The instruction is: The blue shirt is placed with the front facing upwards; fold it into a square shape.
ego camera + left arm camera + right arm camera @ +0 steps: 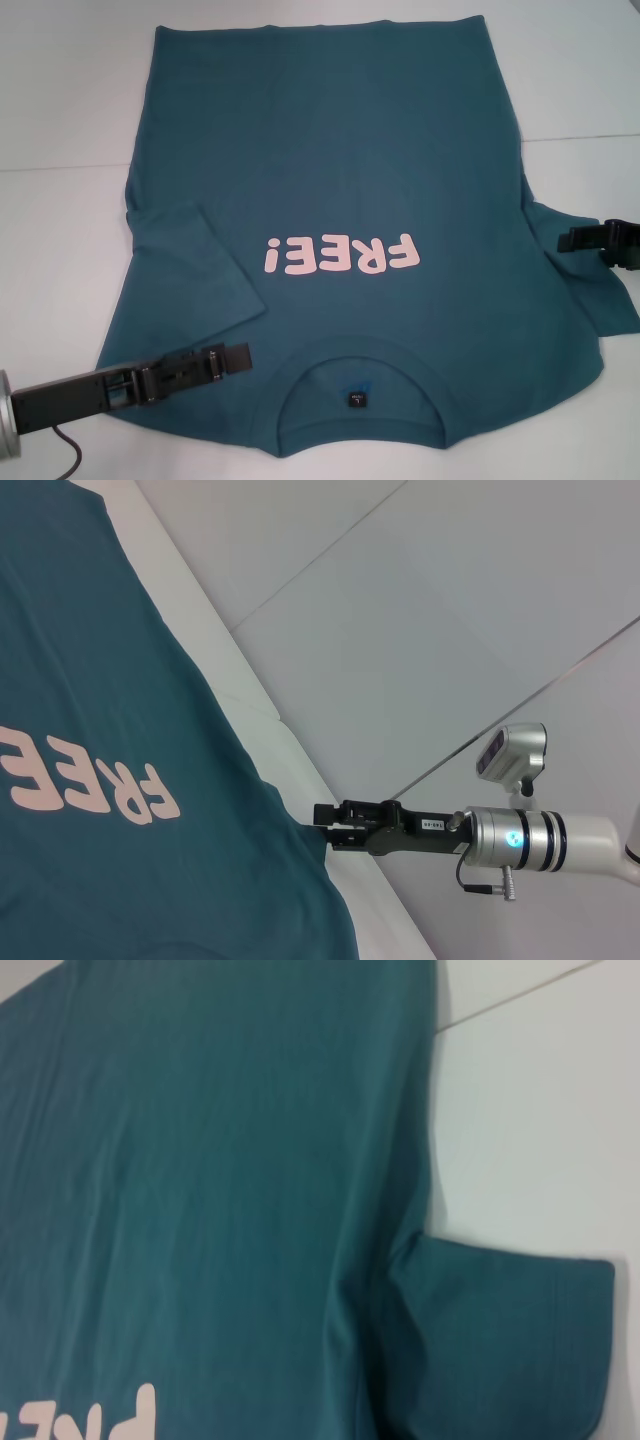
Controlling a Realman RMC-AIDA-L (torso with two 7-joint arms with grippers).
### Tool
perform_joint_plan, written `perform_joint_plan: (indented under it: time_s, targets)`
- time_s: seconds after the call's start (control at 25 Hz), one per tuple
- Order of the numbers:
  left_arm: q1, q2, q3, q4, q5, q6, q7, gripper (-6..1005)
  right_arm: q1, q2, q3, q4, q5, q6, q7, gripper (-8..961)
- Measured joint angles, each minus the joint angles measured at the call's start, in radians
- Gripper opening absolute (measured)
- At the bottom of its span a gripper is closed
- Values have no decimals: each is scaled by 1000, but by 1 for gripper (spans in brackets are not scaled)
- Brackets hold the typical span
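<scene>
Left pincer point(240, 355) over blue shirt point(330, 170) shoulder.

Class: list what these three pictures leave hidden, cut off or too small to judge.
- Small black neck label: print too small to read.
- Right pincer: the head view's edge cuts off its arm.
- Left pincer: its tip overlaps the cloth; contact unclear.

The blue shirt point(340, 190) lies on the table point(60, 110), collar point(360, 355) nearest the robot.
</scene>
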Motion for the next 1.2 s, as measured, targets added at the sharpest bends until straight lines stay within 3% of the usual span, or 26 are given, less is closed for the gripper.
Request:
perform_joint_plan:
  time_s: [0.16, 0.24, 0.48, 0.92, 1.12, 1.2]
  targets:
    - [0, 0, 0, -1, -1, 0, 0, 844, 4, 0, -5, 0, -1, 0, 6, 860]
    - [0, 0, 0, -1, -1, 0, 0, 844, 4, 1, -5, 0, -2, 0, 7, 641]
    - [0, 0, 0, -2, -1, 0, 0, 843, 2, 0, -4, 1, -3, 0, 7, 432]
    - [0, 0, 0, -2, -1, 0, 0, 843, -6, -3, -2, -5, -4, 3, 17, 180]
    - [1, 0, -1, -2, -1, 0, 0, 843, -9, -7, 0, -13, -3, -1, 17, 0]
    - [2, 0, -2, -2, -1, 0, 0, 843, -15, -10, 7, -31, 0, -2, 18, 0]
